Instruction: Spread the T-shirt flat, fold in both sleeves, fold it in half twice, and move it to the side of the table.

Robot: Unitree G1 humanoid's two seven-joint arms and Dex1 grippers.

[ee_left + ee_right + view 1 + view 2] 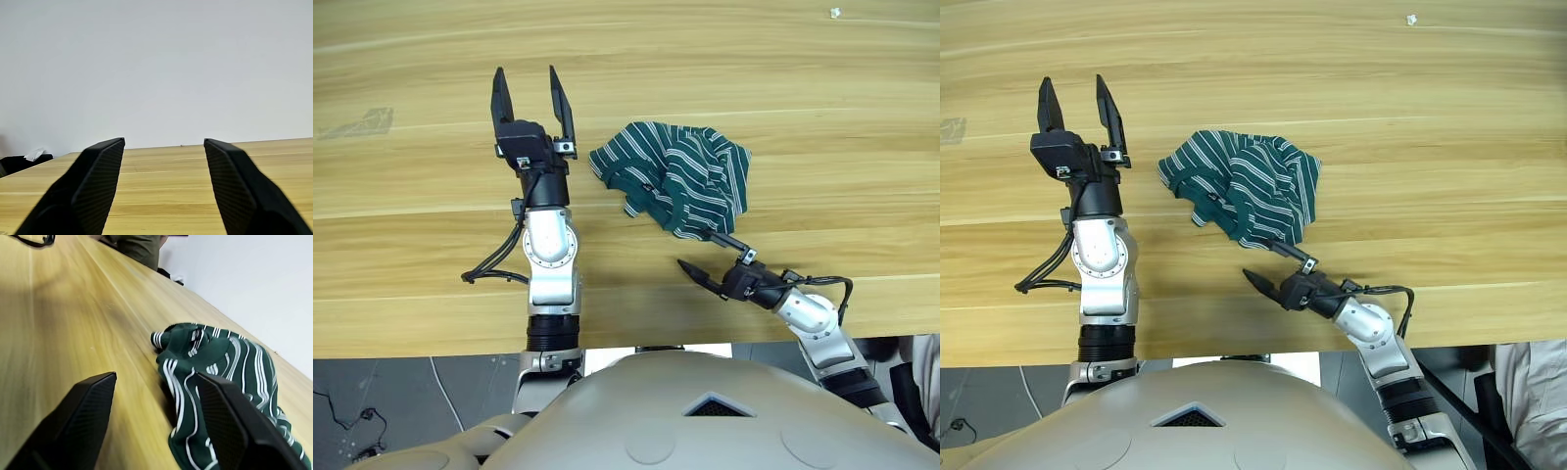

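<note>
one t-shirt (671,176): dark green with white stripes, crumpled in a loose heap near the middle of the table (803,69); the sleeves cannot be told apart in the bunch.
handling: likely light, soft and limp; it should sag and drag rather than hold a shape, and layers may cling together.
where to hold: probably best at a free hem on the near side, pinching one layer and drawing it outward.
right gripper (697,249): fingers spread, low over the table at the heap's near edge, the farther finger at or touching the cloth, nothing pinched.
left gripper (526,76): fingers spread wide, high above the table to the left of the heap, pointing away from the robot, holding nothing.
table: smooth pale wood, so the cloth may slide.
</note>
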